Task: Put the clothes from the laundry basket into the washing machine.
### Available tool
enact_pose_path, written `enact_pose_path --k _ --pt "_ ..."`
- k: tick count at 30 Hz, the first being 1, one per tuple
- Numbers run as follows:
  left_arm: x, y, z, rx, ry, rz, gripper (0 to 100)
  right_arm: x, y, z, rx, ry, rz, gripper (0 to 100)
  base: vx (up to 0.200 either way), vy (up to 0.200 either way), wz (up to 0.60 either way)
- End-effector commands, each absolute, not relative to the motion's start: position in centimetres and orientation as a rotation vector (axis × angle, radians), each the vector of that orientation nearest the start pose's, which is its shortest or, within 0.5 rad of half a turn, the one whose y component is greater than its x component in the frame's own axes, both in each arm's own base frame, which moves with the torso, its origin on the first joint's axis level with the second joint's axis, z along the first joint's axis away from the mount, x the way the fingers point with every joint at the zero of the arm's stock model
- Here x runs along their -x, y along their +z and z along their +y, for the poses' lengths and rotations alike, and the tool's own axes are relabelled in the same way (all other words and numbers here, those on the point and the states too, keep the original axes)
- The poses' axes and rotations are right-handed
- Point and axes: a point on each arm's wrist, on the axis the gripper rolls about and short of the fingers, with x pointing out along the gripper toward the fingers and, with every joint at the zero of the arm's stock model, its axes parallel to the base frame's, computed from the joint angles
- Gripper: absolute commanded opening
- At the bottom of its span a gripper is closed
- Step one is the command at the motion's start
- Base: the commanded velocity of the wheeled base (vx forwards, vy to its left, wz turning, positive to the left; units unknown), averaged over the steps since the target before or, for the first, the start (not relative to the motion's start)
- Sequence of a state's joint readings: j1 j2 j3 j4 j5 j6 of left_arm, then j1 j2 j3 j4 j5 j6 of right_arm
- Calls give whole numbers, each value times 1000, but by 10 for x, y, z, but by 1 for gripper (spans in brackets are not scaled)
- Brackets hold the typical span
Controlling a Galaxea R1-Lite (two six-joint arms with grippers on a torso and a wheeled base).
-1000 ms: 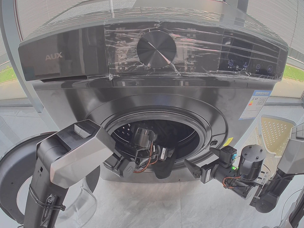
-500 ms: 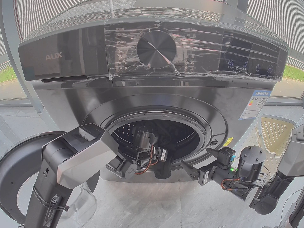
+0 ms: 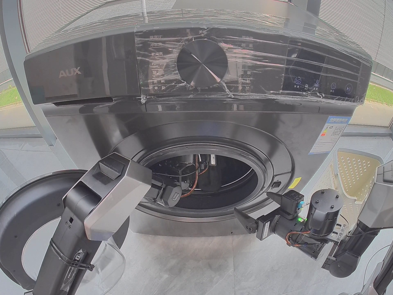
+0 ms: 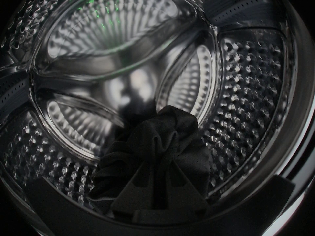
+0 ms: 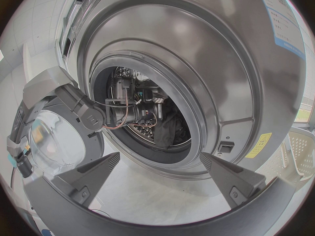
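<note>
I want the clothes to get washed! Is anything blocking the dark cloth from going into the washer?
Nothing visible blocks it. The round glass door hangs open to the side, and the dark crumpled cloth is already past the rim, inside the shiny dimpled steel drum.

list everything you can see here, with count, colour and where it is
washing machine: one, dark grey, straight ahead
door: one, dark grey ring with clear glass, swung open at the machine's left
drum: one, shiny steel, behind the opening
garment: one, black, bunched inside the drum near its front
dial: one, dark metallic, middle of the control panel
label: one, blue and white, upper right of the front
warning sticker: one, yellow, right of the opening
laundry basket: one, cream, right of the machine
left hand: one, black, inside the drum, shut on the garment
right hand: one, black, open, before the opening
</note>
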State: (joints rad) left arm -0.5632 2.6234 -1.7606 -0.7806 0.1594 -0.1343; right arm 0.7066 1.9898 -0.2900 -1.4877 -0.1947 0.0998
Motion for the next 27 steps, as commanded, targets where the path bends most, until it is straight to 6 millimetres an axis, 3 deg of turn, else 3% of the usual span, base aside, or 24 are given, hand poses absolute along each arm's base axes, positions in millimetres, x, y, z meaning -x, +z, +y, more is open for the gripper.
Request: enact_pose_path --k 1,14,15,22,27 --pt "-471 49 -278 127 -355 46 0 -211 69 175 -3 500 221 100 0 0 0" --pt "-473 48 -278 134 -355 23 0 -212 68 175 -2 500 223 100 0 0 0" --pt "-472 49 -278 135 -357 21 100 -212 68 175 -2 500 223 100 0 0 0" --pt "-465 45 -285 138 -373 35 100 -212 68 174 -3 496 225 100 0 0 0" --pt "-445 34 -291 99 -403 113 100 -212 68 173 -2 495 228 100 0 0 0"
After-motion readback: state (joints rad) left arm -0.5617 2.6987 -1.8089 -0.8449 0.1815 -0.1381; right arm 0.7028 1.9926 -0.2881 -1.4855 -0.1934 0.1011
